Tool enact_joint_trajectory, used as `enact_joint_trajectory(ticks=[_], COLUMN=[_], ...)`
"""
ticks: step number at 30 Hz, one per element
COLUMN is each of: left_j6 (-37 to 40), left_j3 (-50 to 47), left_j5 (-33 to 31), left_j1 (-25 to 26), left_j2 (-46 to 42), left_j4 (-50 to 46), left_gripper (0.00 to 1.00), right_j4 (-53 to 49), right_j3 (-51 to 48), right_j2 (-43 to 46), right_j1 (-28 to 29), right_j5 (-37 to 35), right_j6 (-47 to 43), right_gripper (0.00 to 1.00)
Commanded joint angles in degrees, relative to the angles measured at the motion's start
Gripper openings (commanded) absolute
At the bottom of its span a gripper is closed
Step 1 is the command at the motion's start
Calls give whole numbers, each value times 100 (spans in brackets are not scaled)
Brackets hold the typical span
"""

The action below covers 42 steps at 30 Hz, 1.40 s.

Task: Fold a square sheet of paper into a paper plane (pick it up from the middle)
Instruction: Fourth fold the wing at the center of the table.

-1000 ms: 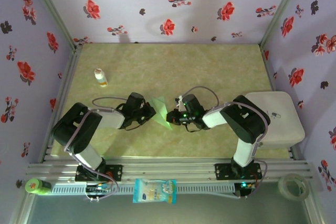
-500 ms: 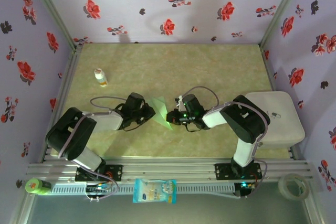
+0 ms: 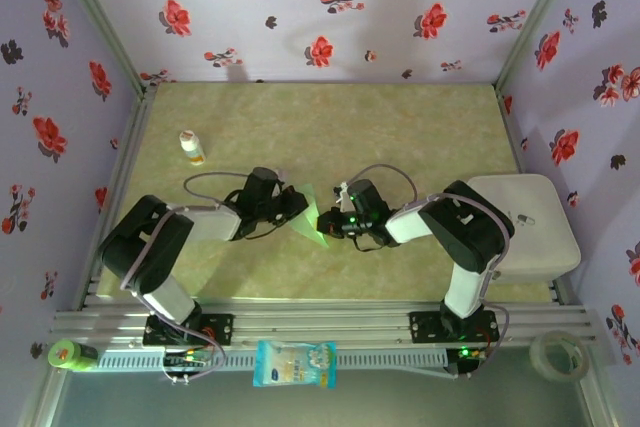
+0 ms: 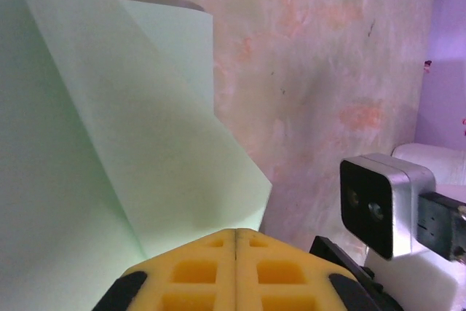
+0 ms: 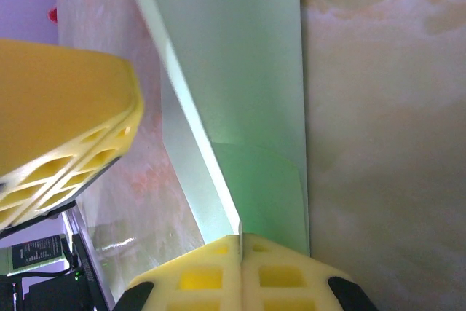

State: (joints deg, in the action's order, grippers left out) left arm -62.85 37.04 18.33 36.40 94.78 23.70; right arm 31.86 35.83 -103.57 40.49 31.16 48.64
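Note:
The square sheet of paper (image 3: 306, 217) is pale mint green, folded to a triangular outline, and lies mid-table between the two grippers. My right gripper (image 3: 324, 223) is shut on it: in the right wrist view a raised folded edge of the sheet (image 5: 247, 71) runs straight into the closed seam of the gripper (image 5: 241, 237). My left gripper (image 3: 296, 205) is at the sheet's left side with its jaws shut (image 4: 235, 232). The sheet (image 4: 145, 143) rises as a flap just ahead of its tips, and no paper shows in the seam. The left gripper's fingers (image 5: 65, 107) stand close beside the fold.
A small white bottle (image 3: 191, 147) stands at the back left. A white box (image 3: 530, 227) sits at the table's right edge. A white-and-blue packet (image 3: 294, 362), a tape roll (image 3: 558, 355) and a green object (image 3: 68, 354) lie beyond the front rail.
My left gripper has moved right, up against the sheet's left side, and the visible green patch between the grippers has narrowed. The right arm has stayed still.

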Motion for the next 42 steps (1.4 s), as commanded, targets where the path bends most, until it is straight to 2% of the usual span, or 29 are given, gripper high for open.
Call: enact_joint_trajectory(ticks=[1, 9, 20, 42], left_j6=[54, -69, 31, 149], left_j3=[161, 163, 219, 427], left_j5=[151, 57, -33, 12], left_j1=[17, -1, -54, -96], left_j2=[298, 637, 532, 883], left_j4=[302, 495, 302, -1], left_gripper=[6, 5, 8, 8], right_j4=[-373, -423, -557, -609], right_j3=[-45, -68, -20, 11], right_j2=[-225, -223, -223, -254], right_j1=[-32, -41, -46, -61], right_j5=[-83, -92, -101, -75], right_j6=[-4, -30, -53, -4], right_gripper=[0, 0, 0, 0])
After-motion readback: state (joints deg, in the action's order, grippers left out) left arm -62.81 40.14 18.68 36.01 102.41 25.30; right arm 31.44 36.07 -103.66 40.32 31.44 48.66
